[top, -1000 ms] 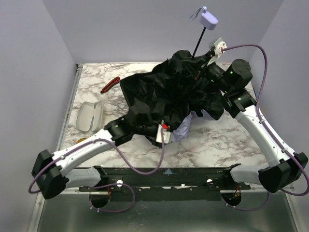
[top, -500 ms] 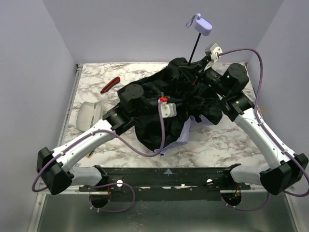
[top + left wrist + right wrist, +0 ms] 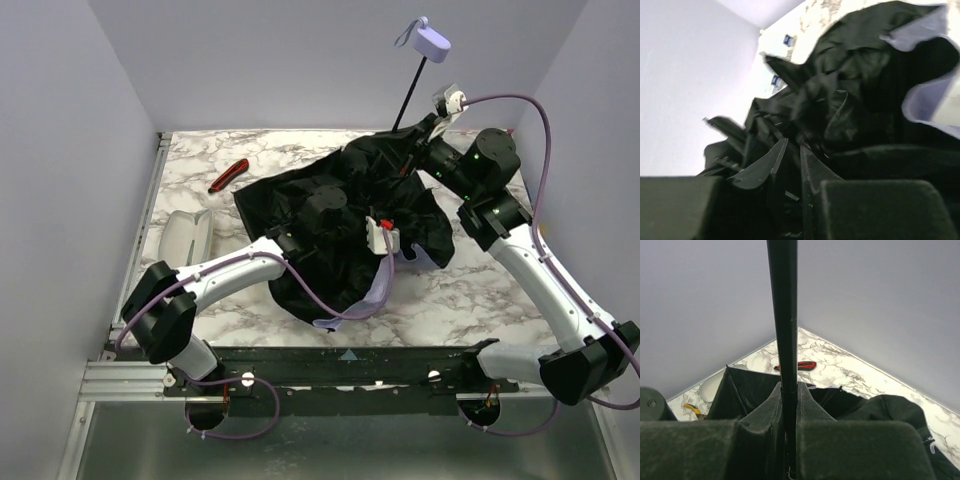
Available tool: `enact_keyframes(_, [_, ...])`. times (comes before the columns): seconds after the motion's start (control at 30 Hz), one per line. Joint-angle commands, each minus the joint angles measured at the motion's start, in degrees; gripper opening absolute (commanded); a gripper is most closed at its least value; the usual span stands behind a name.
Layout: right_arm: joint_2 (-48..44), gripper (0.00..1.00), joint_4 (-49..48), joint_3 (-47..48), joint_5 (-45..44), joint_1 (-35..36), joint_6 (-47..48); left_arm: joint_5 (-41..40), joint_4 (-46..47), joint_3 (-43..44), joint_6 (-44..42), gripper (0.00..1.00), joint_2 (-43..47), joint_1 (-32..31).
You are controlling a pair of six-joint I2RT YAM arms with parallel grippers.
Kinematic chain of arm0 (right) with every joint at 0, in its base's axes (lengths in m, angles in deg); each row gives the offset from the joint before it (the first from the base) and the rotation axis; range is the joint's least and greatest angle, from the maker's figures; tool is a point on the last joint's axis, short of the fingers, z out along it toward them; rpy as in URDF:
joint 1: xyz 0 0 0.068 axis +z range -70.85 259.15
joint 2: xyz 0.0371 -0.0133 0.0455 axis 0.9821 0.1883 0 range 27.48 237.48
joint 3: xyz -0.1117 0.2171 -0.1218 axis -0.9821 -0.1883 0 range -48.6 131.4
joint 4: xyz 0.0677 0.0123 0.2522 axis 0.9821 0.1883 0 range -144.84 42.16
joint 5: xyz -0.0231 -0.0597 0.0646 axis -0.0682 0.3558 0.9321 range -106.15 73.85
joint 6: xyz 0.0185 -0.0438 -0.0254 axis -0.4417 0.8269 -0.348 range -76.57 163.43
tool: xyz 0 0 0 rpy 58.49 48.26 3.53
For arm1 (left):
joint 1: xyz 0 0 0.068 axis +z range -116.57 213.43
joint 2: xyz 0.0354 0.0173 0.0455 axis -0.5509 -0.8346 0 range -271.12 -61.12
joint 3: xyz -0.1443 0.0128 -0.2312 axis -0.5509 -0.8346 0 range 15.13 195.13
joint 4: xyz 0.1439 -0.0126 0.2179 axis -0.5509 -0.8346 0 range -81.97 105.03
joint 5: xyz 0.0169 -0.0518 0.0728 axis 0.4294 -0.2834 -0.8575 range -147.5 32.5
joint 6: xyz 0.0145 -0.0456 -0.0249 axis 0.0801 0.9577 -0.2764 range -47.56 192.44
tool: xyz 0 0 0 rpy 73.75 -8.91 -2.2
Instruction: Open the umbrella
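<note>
On veined marble tabletop [image 3: 450, 295], crumpled black umbrella [image 3: 345, 180]

Robot test booth in lab: plain lavender walls [image 3: 300, 60], marble-pattern worktop [image 3: 470, 290], arms bolted on black rail [image 3: 345, 360].

Item: umbrella [image 3: 275, 200], black lining heaped on the marble table [image 3: 470, 290], lavender edge showing at the near side. Shaft [image 3: 410, 92] slants up to the handle [image 3: 433, 42]. Right gripper [image 3: 408, 140] at the shaft's lower end (jaws not discernible). Left gripper [image 3: 395, 243] sunk in fabric. Red-handled tool [image 3: 228, 175] and white case [image 3: 186, 238] to the left, apart.
</note>
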Motion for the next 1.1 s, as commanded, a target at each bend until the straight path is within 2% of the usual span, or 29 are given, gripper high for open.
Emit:
enact_keyframes(0.0, [0.3, 0.0, -3.2, 5.6, -1.2, 0.4, -3.7, 4.2, -1.5, -2.2, -5.7, 0.21, -1.2, -3.5])
enact_keyframes(0.2, [2.1, 0.0, -4.5, 7.5, -0.2, 0.4, -4.5, 10.8, -9.1, -0.3, -2.9, 0.28, -3.2, -6.7])
enact_keyframes(0.3, [1.6, 0.0, -4.5, 6.9, 0.7, 0.3, -3.2, 11.4, -9.4, -0.2, 0.6, 0.41, -2.0, -6.9])
enact_keyframes(0.33, [1.4, 0.0, -4.1, 6.4, 1.2, 0.4, -2.9, 11.6, -9.4, -0.4, 3.0, 0.49, -0.5, -6.5])
enact_keyframes(0.4, [0.5, 0.0, -3.5, 4.9, 2.6, 0.4, -1.2, 15.0, -9.4, -1.1, 7.5, 0.58, 4.0, -5.1])
enact_keyframes(0.53, [-1.6, 0.0, -3.4, 1.3, 5.2, 0.4, 1.3, 22.4, -8.5, -2.6, 18.7, 0.63, 15.4, -1.3])
enact_keyframes(0.67, [-3.1, 0.0, -3.8, -1.0, 6.4, 0.3, 2.6, 26.9, -14.5, -1.7, 26.9, 0.62, 23.5, 2.8])
enact_keyframes(0.77, [-3.2, 0.0, -3.7, -1.1, 7.6, 0.4, 2.6, 27.7, -13.4, -1.4, 40.3, 0.58, 26.3, 10.3])
enact_keyframes(0.9, [-3.3, 0.0, -4.9, -1.0, 11.0, 0.4, 1.7, 25.7, -10.5, 2.9, 58.2, 0.47, 23.1, 18.8])
enact_keyframes(1.07, [-2.4, 0.0, -4.6, 0.6, 14.9, 0.4, 0.9, 24.0, -8.4, 8.4, 74.3, 0.31, 16.2, 20.9])
